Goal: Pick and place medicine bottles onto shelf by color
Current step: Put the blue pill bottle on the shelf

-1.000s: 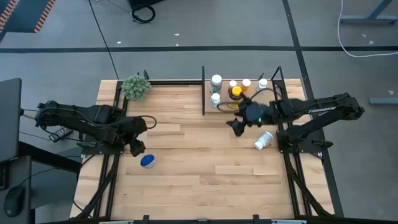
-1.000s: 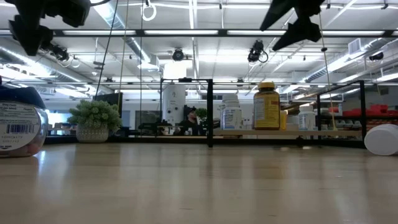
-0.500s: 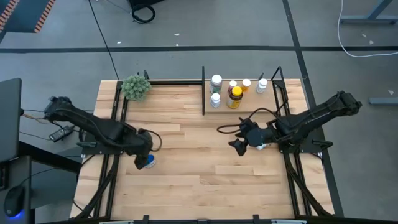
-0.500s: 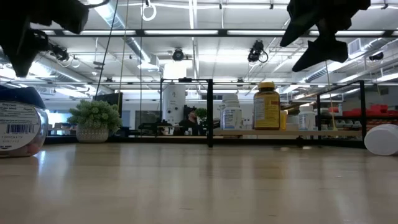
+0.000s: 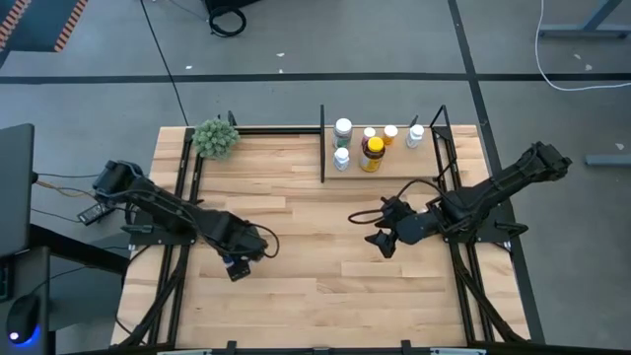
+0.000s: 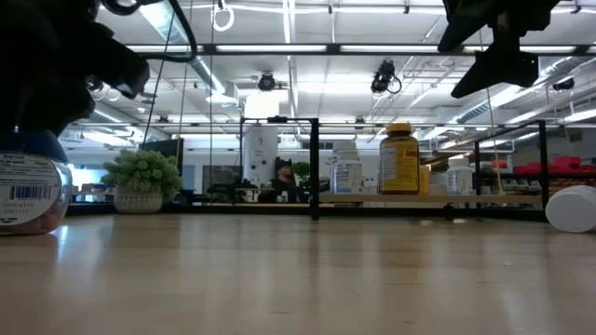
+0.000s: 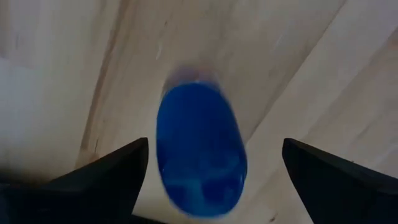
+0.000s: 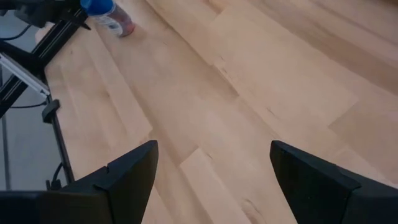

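Note:
A blue-lidded medicine bottle (image 7: pixel 199 149) stands upright on the wooden table at the near left; the low view shows its clear body and barcode label (image 6: pixel 28 191). My left gripper (image 7: pixel 215 142) points straight down over it, open, one finger on each side of the lid, apart from it. My right gripper (image 5: pixel 380 240) hangs open above the table's middle right with nothing between its fingers. Several bottles, among them an amber one with a yellow lid (image 5: pixel 372 150), stand on the shelf (image 5: pixel 399 164) at the far side. A white bottle (image 6: pixel 571 208) lies on the table at the right.
A green fuzzy plant ball (image 5: pixel 215 138) sits at the far left corner. Black rods and posts (image 5: pixel 322 143) frame the shelf, and black rails run along both sides of the table. Bare planks lie between the two grippers.
My left gripper has moved toward the near edge and a little right, and has sunk over the blue-lidded bottle, which has stayed in place. My right gripper has come away from the shelf toward the near edge and dropped somewhat.

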Available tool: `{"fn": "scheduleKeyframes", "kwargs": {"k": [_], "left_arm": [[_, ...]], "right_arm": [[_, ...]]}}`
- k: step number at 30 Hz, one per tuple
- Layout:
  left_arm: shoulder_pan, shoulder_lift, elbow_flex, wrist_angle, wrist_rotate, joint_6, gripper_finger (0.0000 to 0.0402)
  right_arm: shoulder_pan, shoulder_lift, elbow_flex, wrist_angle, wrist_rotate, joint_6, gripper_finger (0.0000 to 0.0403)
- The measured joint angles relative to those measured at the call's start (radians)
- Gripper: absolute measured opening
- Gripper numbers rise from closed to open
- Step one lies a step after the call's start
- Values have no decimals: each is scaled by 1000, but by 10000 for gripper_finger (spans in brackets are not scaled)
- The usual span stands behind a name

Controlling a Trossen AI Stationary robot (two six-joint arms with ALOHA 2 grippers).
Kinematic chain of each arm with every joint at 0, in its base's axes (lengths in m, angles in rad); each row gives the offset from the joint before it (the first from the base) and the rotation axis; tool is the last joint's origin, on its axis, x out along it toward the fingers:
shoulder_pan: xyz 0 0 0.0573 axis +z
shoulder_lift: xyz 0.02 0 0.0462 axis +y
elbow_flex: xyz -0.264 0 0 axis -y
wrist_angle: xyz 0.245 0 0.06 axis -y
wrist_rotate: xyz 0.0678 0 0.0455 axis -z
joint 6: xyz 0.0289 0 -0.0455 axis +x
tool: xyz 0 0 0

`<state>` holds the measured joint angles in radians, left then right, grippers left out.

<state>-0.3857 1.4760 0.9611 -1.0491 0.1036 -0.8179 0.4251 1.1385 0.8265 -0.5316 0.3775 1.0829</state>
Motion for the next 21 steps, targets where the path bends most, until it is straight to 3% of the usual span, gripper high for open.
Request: {"fn": "scheduleKeyframes", "kwargs": {"k": [7, 14, 21], "left_arm": [[37, 77, 0, 18, 37, 51, 323], [66, 96, 0, 50, 120, 113, 185], [147, 90, 0, 73, 121, 159, 183]], "right_arm": [[22, 0, 0, 0, -6, 31, 317], [58, 0, 0, 0, -10, 96, 317], [112, 0, 0, 0, -24, 122, 317]]}}
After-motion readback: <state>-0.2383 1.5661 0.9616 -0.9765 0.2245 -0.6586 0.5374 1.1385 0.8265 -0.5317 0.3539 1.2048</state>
